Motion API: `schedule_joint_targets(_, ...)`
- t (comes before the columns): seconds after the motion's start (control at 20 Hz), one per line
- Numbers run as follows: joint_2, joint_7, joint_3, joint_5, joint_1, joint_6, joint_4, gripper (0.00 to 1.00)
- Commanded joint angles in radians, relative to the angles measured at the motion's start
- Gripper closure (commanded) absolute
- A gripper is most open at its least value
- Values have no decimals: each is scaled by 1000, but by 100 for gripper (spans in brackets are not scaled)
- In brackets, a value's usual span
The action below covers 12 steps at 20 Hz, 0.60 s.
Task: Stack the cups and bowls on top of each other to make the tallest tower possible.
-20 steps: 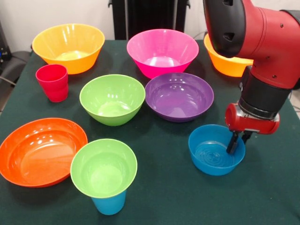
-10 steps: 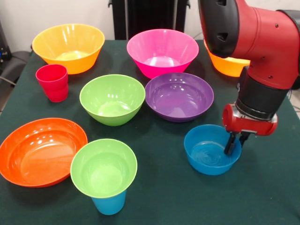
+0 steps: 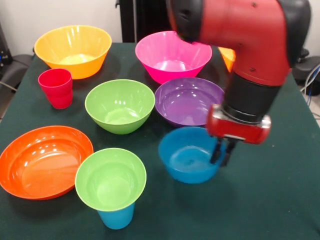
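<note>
My gripper (image 3: 223, 152) is shut on the right rim of the small blue bowl (image 3: 187, 155) and holds it near the table's middle, in front of the wide purple bowl (image 3: 187, 101). At front left a green bowl (image 3: 111, 179) sits on top of the sky blue cup (image 3: 117, 216). The red cup (image 3: 56, 88) stands at the left. The lime green bowl (image 3: 120, 105) is in the middle. The wide orange bowl (image 3: 44, 161) lies at front left. A yellow-orange bowl (image 3: 73, 50) and the pink bowl (image 3: 172, 55) stand at the back. The second yellow-orange bowl (image 3: 228, 56) is mostly hidden behind my arm.
The dark green table (image 3: 280, 200) has open cloth at the front right. The robot's black pedestal (image 3: 150, 17) stands at the far side. My arm covers the back right of the table.
My gripper has carried the blue bowl to the left, from the right side toward the table's middle. The arm has swung left and now hides most of the back right bowl.
</note>
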Motion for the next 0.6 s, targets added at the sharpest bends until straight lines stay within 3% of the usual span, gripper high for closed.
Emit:
schedule_joint_targets(0.05, -58, -96, 75, -15, -76, 221, -64, 100)
schedule_joint_targets(0.45, 77, -69, 81, -19, -81, 403, -368, 100)
schedule_joint_targets(0.6, 108, -48, 88, -10, -64, 465, -442, 100)
